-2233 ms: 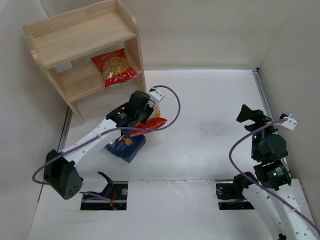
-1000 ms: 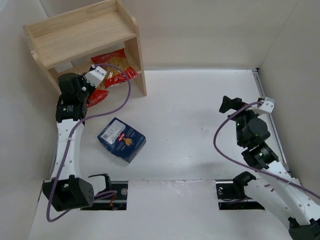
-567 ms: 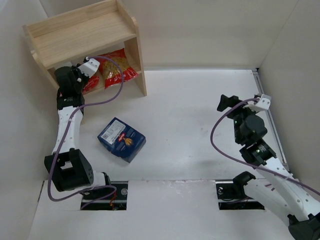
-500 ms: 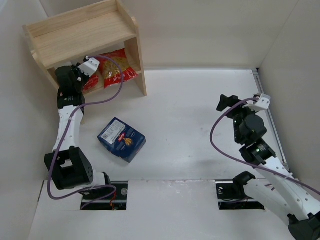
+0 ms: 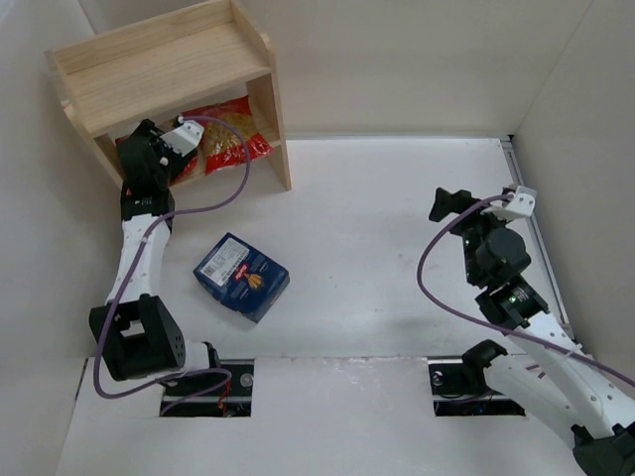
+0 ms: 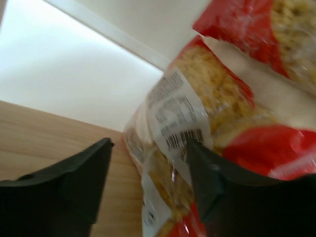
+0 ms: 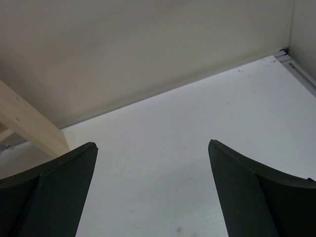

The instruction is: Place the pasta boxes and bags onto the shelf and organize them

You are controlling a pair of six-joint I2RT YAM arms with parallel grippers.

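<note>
White table [image 5: 397,248]; blue box [image 5: 241,276] apart from shelf [image 5: 149,69]

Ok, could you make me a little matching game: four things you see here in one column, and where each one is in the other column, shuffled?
Things:
1. dark blue cardboard pasta box
2. clear plastic bags of yellow pasta with red bands
3. light wooden two-tier shelf
4. thin purple cable

Places:
A. far left corner of the white table
B. looping off the right arm
C. flat on the table, in front of the shelf
D. lower tier of the shelf

Pairs: 1-C, 2-D, 3-A, 4-B
</note>
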